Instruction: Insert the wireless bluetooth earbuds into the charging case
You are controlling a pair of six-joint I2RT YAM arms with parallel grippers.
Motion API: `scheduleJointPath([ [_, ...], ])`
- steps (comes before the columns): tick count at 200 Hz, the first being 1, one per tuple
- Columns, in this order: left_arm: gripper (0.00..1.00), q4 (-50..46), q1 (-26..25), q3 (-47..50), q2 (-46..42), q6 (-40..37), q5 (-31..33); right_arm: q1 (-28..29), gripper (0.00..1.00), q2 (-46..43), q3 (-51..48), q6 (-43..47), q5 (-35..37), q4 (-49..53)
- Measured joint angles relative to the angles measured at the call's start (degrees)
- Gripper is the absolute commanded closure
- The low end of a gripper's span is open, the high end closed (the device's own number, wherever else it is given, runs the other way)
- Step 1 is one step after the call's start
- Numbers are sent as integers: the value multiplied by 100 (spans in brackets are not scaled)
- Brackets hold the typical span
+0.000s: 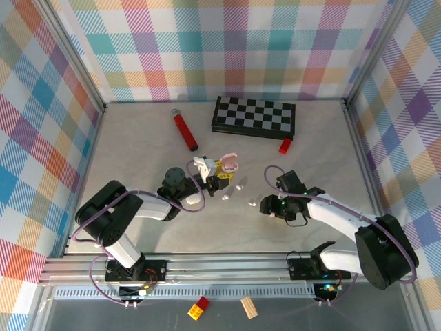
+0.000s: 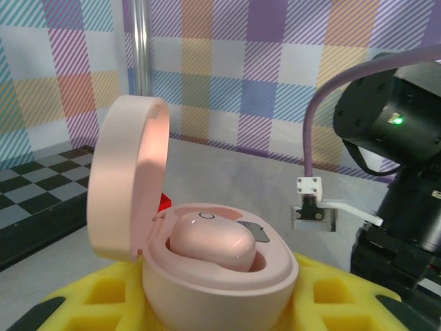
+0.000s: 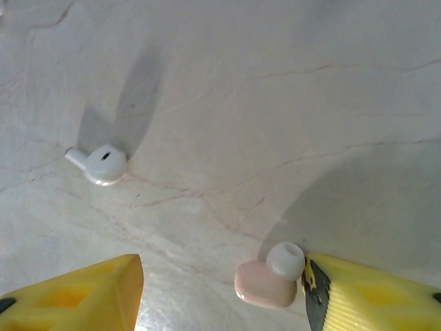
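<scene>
My left gripper [image 1: 220,170] is shut on the base of an open pink charging case [image 2: 220,276], whose lid [image 2: 127,172] stands up on the left. One pink earbud [image 2: 210,241] sits in a well of the case. My right gripper [image 3: 220,296] hangs open low over the table. A second pink earbud [image 3: 265,284] with a white tip lies on the table against the inner face of its right finger [image 3: 372,296]; the left finger [image 3: 89,293] stands well apart. A white earbud [image 3: 103,164] lies further off. Three white earbuds [image 1: 240,186] lie between the two grippers.
A folded chessboard [image 1: 253,116] lies at the back, a red cylinder [image 1: 185,129] to its left and a small red block [image 1: 285,145] by its right corner. Plaid walls close the table on three sides. Two small blocks [image 1: 199,309] lie below the front rail.
</scene>
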State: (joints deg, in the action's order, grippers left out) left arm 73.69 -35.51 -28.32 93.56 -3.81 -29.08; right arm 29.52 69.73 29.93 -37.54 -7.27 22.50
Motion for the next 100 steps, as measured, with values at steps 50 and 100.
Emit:
scheduleJointPath([
  [50, 66, 2, 96, 0, 0, 48, -42, 426, 38, -267, 11, -251, 52, 111],
  [100, 66, 2, 116, 4, -46, 105, -37, 387, 36, -293, 282, -201, 859, 619],
])
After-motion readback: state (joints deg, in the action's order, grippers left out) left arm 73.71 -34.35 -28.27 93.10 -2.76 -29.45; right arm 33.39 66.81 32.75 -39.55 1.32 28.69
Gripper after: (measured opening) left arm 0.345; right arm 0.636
